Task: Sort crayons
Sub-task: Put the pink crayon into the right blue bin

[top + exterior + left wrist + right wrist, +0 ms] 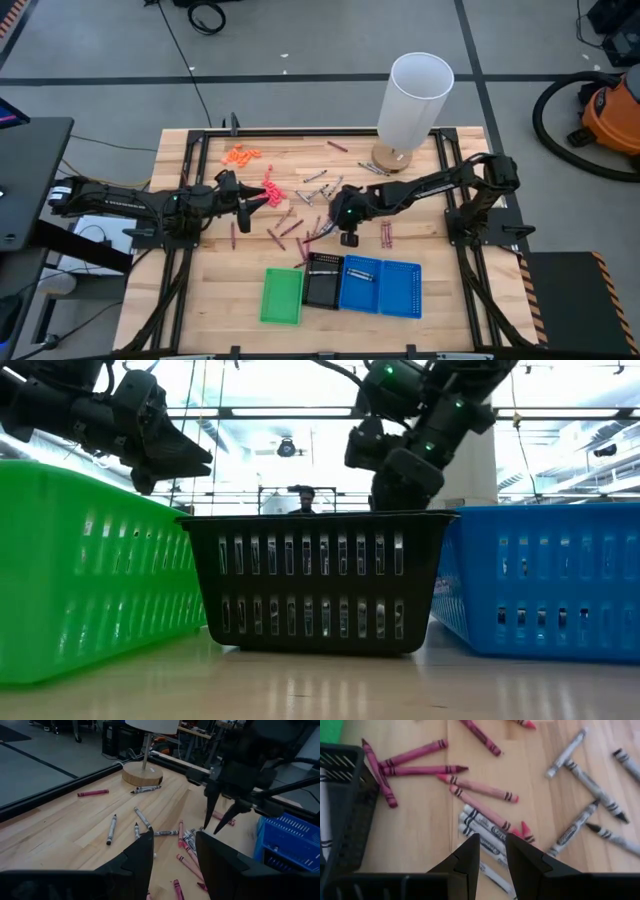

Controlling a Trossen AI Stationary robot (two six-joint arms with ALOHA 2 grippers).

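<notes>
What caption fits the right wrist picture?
The right hand, open and empty, hangs above grey and red crayons beside the black tray.

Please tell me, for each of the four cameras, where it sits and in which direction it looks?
High view: overhead, looking straight down; both arms, left gripper, right gripper.
Low view: table height, facing black tray; arms above.
Left wrist view: looks past own open fingers at crayons.
Right wrist view: looks down between own fingers.
Shared: both wrist views show the crayons.

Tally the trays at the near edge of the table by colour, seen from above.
Green tray: 1
Black tray: 1
Blue trays: 2
Total: 4
</notes>
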